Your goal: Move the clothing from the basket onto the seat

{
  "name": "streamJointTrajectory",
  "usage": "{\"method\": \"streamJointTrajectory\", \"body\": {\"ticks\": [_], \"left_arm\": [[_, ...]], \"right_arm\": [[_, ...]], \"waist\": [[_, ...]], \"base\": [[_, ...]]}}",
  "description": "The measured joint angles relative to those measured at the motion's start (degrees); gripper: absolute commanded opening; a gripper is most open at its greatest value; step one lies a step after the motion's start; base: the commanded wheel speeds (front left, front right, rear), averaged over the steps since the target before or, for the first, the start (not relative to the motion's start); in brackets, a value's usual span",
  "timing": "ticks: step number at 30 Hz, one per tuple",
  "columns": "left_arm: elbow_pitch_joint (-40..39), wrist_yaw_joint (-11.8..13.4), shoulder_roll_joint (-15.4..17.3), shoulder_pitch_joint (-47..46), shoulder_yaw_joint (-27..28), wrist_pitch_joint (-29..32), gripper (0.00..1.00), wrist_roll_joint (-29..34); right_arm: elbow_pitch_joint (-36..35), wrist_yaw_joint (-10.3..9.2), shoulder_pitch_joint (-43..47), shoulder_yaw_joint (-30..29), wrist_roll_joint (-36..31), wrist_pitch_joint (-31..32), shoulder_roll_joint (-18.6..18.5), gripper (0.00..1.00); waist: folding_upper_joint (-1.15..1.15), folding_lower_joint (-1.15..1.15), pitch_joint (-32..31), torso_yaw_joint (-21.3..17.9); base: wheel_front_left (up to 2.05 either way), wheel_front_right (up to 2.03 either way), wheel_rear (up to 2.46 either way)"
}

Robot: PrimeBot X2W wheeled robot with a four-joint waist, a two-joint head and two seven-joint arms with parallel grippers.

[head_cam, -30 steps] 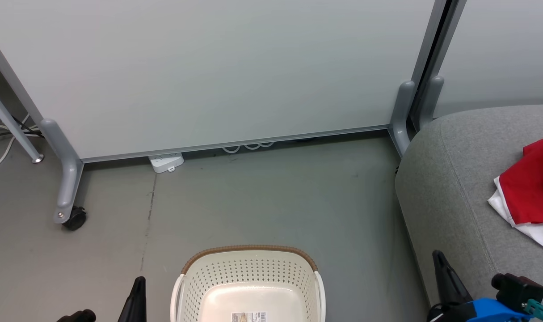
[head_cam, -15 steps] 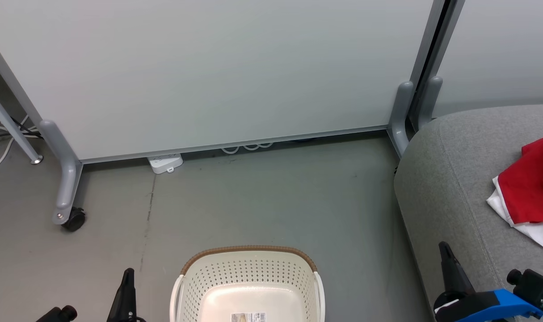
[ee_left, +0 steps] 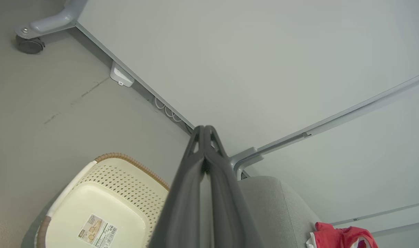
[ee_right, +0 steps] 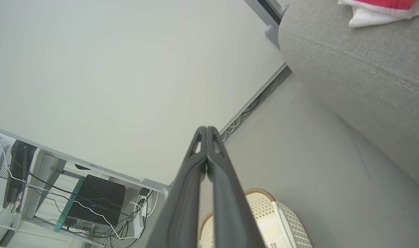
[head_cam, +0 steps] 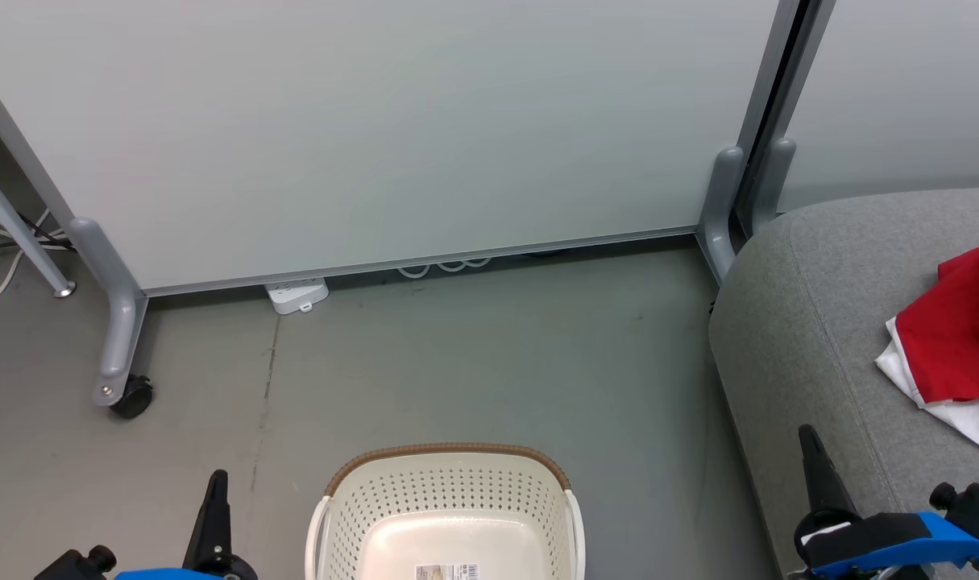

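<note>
**A:** Where is the clothing at this moment?

**B:** The clothing lies on the seat, to the right of the basket and well apart from it. The inside of the basket is bare, except for one label on its bottom.

**A:** And the two grippers?

**B:** The left gripper is just left of the basket. The right gripper is to the right of the basket, beside the front of the seat. On each one the two fingers are pressed together along their length, and nothing is between them.

**A:** Then which step is in hand?

**B:** I judge that the carrying is finished, so only a check and a calm parking of the arms are left. To do this well, look into the whole basket, because its near part is cut off by the edge of the head view. Keep both arms away from the basket rim, so that it does not tip. Keep the right fingers off the red cloth, since I think soft fabric could catch on a tip and slide over the rounded seat edge.

**A:** Please count the things.

**B:** There is one basket, one seat, one label and two grippers. There is one red heap, but I cannot tell how many garments are in it. Behind the basket I see one power strip, and to the left one caster wheel.
</note>
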Motion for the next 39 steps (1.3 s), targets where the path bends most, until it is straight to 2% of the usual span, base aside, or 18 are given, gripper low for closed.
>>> {"method": "streamJointTrajectory", "body": {"ticks": [15,39], "left_arm": [[-1.08,0.00,-0.11,-0.96,1.63,2.60,0.00,-9.37],[-2.36,0.00,-0.19,-2.31,3.58,5.83,0.00,-20.86]], "right_arm": [[0.24,0.00,-1.15,-0.66,10.87,1.32,0.02,0.00],[0.54,0.00,-2.83,-1.55,23.97,2.97,0.03,0.00]], "waist": [[0.00,0.00,-0.11,-0.18],[0.00,0.00,-0.27,-0.43]], "base": [[0.00,0.00,0.00],[0.00,0.00,0.00]]}}
